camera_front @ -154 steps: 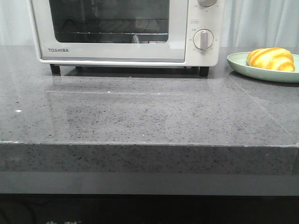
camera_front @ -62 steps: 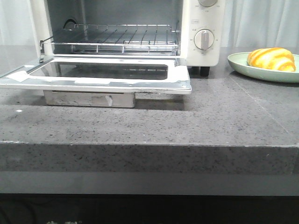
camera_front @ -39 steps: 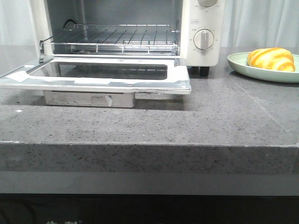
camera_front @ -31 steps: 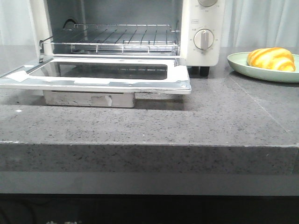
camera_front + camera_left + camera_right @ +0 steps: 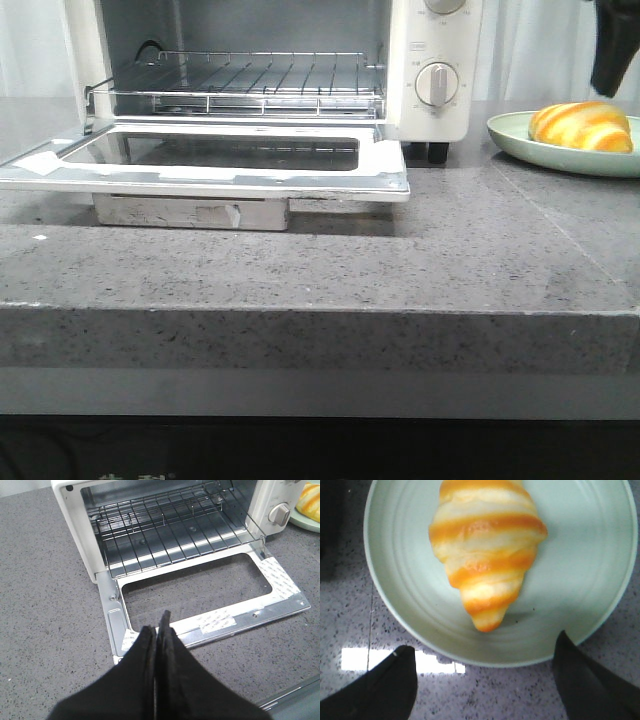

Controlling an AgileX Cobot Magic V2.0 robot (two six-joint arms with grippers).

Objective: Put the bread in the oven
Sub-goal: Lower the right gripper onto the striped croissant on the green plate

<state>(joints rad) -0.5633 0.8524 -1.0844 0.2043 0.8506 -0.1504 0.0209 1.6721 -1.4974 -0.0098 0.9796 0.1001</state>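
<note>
The bread [image 5: 581, 126], a glossy golden-orange roll with pale stripes, lies on a pale green plate [image 5: 520, 140] at the right of the counter. It is in the upper middle of the right wrist view [image 5: 485, 550]. My right gripper [image 5: 482, 645] is open and empty above the plate's near rim; one of its black fingers [image 5: 612, 50] shows in the front view's top right corner, above the bread. The white TOSHIBA oven [image 5: 435, 60] stands at the back with its door [image 5: 230, 175] folded down flat and its wire rack [image 5: 170, 525] bare. My left gripper [image 5: 159, 622] is shut and empty above the counter before the door's edge.
The grey speckled counter [image 5: 320, 265] runs to a front edge. The open door juts out over it. The oven's knobs [image 5: 435, 84] sit on its right panel. A pale curtain hangs behind.
The oven door went from closed to open and flat. My right gripper's finger has come into the front view above the bread. The bread and plate have not moved.
</note>
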